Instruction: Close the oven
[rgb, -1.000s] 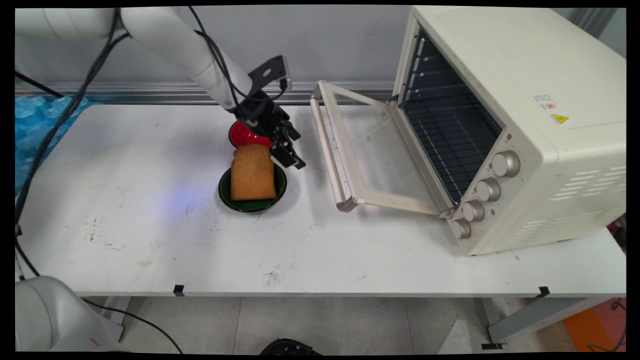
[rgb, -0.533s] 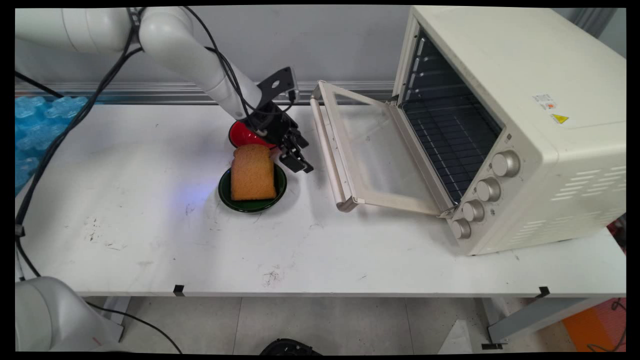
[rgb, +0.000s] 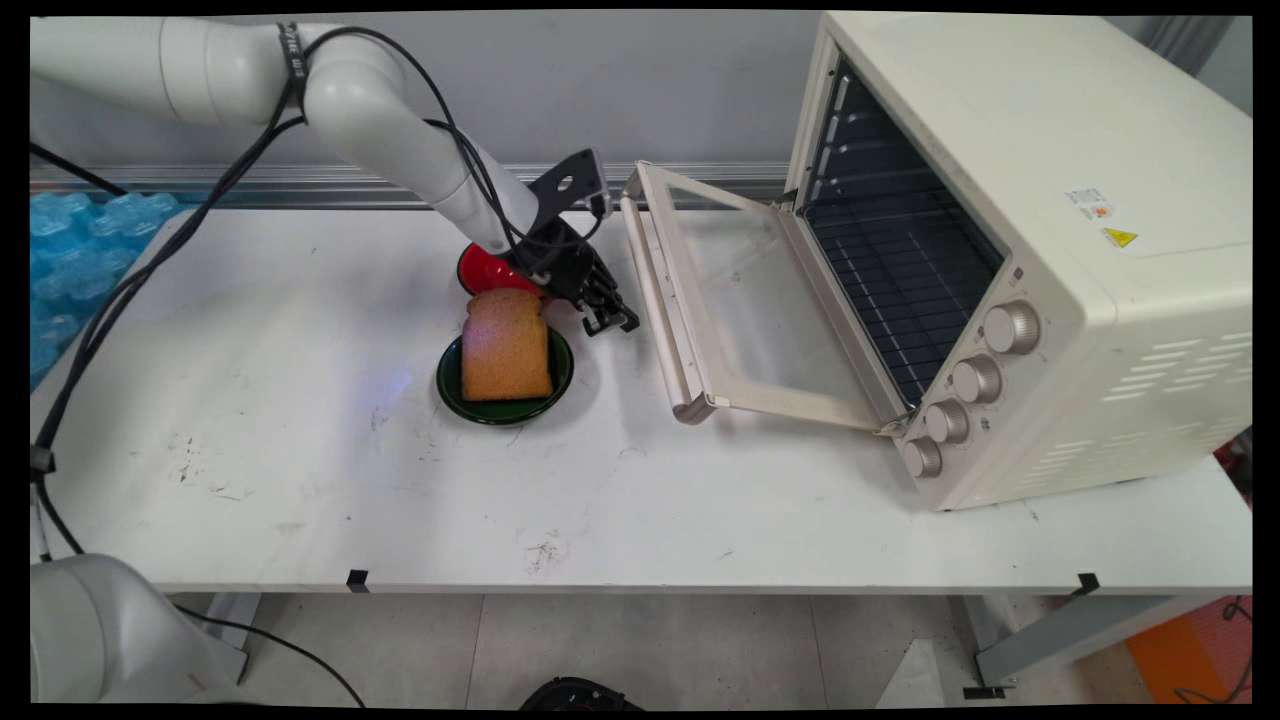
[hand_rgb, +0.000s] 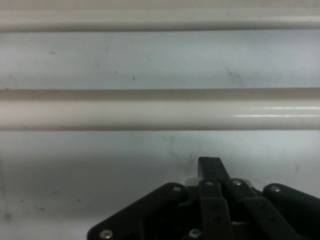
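Pincer (rgb: 612, 323) now nearer oven door (rgb: 700, 300)

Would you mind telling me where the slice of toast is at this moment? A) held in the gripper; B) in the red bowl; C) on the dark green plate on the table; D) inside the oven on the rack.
C: the slice of toast lies on the dark green plate, beside the gripper, in front of the red bowl, and well apart from the oven.

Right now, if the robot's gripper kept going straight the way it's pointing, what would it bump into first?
Probably the oven door's handle bar, lying straight across ahead of the gripper. Only bare table shows between them, though the depth is hard to judge.
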